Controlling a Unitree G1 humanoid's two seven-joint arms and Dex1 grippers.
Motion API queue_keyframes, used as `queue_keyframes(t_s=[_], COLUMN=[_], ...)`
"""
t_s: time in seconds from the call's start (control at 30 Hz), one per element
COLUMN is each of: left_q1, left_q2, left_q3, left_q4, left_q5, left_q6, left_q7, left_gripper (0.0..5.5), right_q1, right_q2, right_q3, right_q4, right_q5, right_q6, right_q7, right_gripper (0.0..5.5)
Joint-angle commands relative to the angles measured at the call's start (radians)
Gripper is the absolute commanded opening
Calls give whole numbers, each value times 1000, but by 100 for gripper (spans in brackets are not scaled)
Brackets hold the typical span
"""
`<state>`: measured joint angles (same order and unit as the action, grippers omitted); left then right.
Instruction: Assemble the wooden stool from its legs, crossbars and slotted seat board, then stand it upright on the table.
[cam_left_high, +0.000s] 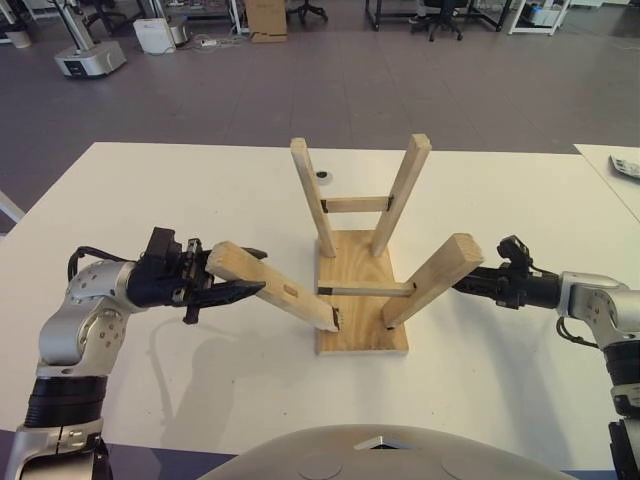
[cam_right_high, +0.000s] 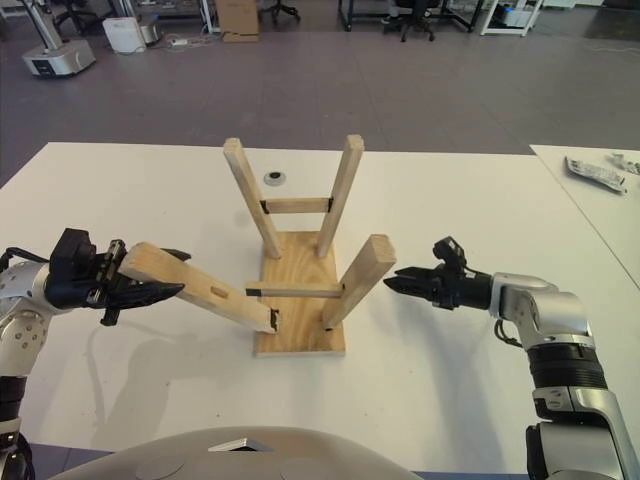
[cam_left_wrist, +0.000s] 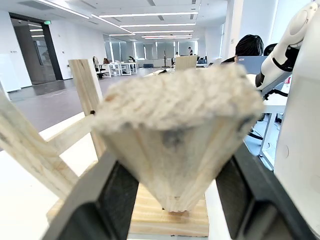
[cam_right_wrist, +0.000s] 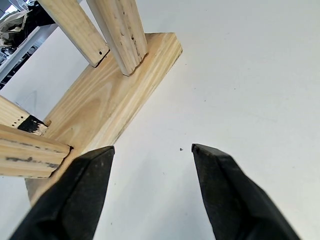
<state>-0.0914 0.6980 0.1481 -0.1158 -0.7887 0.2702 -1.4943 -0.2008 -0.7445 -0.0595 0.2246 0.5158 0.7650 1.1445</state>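
Over the table (cam_left_high: 150, 180), left gripper (cam_left_high: 250, 272) tight on a slanted leg (cam_left_high: 292, 297), fingertips (cam_left_high: 245, 291) half hidden; right gripper (cam_right_high: 395, 279) spread.

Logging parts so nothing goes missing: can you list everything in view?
table: one, white, under everything
seat board: one, pale wood, flat on the table's middle
far legs: two, pale wood, upright in the board's far end, splayed
near right leg: one, pale wood, foot in the board, tilted right
near left leg: one, pale wood, tilted left, foot at the board's near left corner
crossbars: two, pale wood, one between each leg pair
round fitting: one, white with a dark centre, on the table behind the stool
left gripper: one, black, shut on the near left leg's top
right gripper: one, black, open, beside the near right leg's top, apart
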Motion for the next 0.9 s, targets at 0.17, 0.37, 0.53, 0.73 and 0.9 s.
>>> queue_keyframes(t_s=[0.17,0.37,0.53,0.73,0.9], left_q1=[-199,-210,-160,16,110], left_q2=[39,57,58,54,79], left_q3=[-89,-126,-174,-188,-278], left_q4=[42,-76,-164,-277,-238], left_q5=[66,61,165,176,252], left_q6=[58,178,179,172,209], left_q7=[-42,43,172,294,366], left_gripper=[203,203,203,203,203], right_q1=[121,212,217,242,237], right_q2=[21,72,110,129,141], right_q3=[160,226,215,210,227], right_q4=[-174,-270,-279,-310,-329], right_q5=[-61,-84,-75,-65,-70], right_q6=[-14,-25,-30,-32,-36], right_q7=[-9,-96,-151,-185,-210], right_gripper=[290,290,290,290,290])
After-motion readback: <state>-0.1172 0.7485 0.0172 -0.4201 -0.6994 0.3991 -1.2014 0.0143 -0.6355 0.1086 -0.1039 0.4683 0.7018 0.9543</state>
